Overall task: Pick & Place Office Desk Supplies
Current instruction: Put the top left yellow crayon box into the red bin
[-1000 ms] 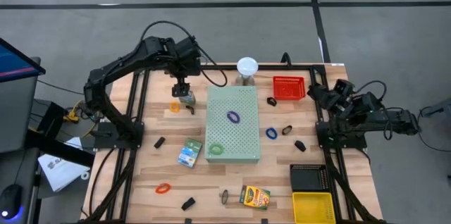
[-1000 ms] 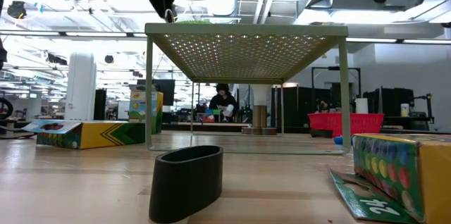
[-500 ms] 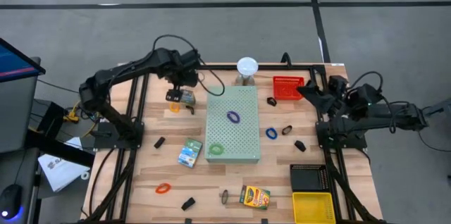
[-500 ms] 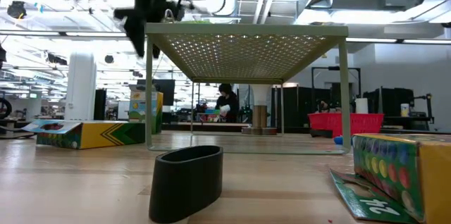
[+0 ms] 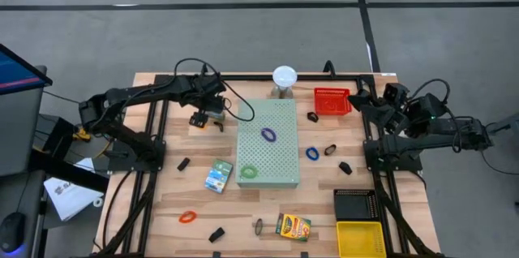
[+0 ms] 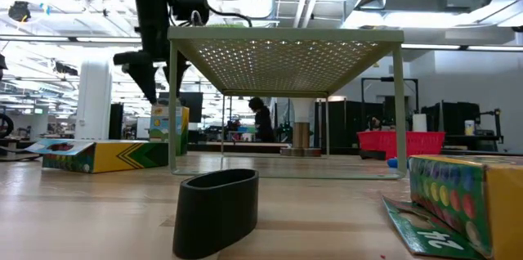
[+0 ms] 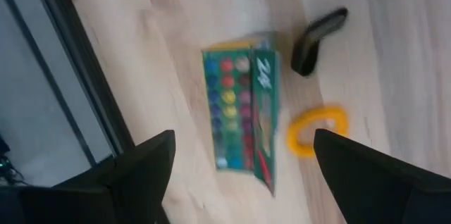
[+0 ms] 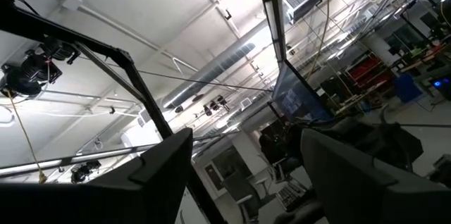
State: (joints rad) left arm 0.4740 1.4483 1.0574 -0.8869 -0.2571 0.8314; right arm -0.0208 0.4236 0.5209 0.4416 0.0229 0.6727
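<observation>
My left gripper (image 5: 210, 109) (image 7: 243, 139) is open and hovers above the far-left part of the table, touching nothing. Below it lies a green printed box (image 7: 239, 118) marked 24, upright on the wood. Beside the box are an orange loop (image 7: 317, 131) (image 5: 201, 123) and a black clip (image 7: 317, 37) (image 5: 217, 126). In the low view this gripper (image 6: 143, 72) points down beside the board's leg. My right gripper (image 5: 362, 104) (image 8: 245, 136) is open and waits at the table's right edge, pointing up at the ceiling.
The pale-green perforated board (image 5: 280, 156) stands mid-table with a purple loop (image 5: 268, 135) and a green loop (image 5: 248, 172) on it. Around it are a teal box (image 5: 218, 175), a yellow-green box (image 5: 293, 226), a blue loop (image 5: 312, 153), an orange loop (image 5: 188, 217), black clips, a red basket (image 5: 332, 101), a yellow bin (image 5: 359, 238) and a white dome (image 5: 284, 76).
My left arm has folded down from a high arch to lie low over the table. Its gripper has come down and a little toward the table's left edge, staying over the box near the orange loop. The right arm has shifted slightly at the right edge.
</observation>
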